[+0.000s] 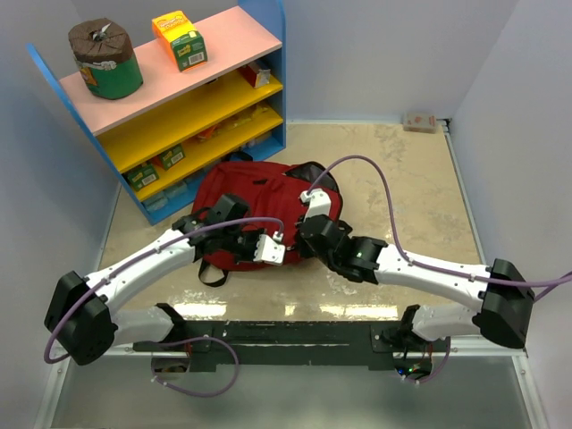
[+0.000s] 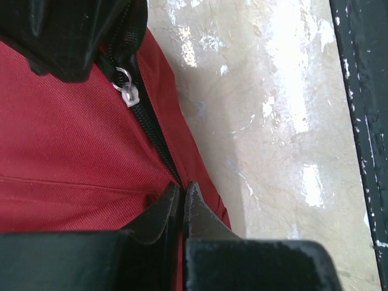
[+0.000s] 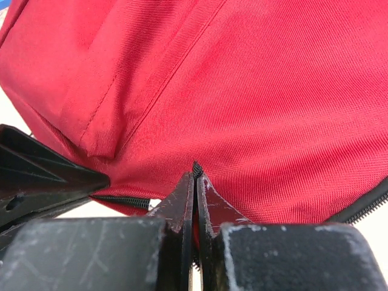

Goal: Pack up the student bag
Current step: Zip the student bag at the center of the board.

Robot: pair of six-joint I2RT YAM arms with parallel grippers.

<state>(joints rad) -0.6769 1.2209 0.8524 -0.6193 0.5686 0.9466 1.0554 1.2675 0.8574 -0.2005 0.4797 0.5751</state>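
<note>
Student bag (image 1: 241,192) lies flat mid-desk (image 1: 402,179), just in front of the blue shelf (image 1: 179,98). Left pincer (image 2: 183,193) is fully closed, nipping the zip seam below the slider (image 2: 129,94). Right pincer (image 3: 195,177) is likewise closed on the zip's pull tab (black end visible between tips). Probable purpose: left anchoring the bag while right pulls the zip slider, for packing.

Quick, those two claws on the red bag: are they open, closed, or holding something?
Left gripper: closed, pinching the student bag at its zipper.
Right gripper: closed, pinching the zipper's pull tab.
</note>
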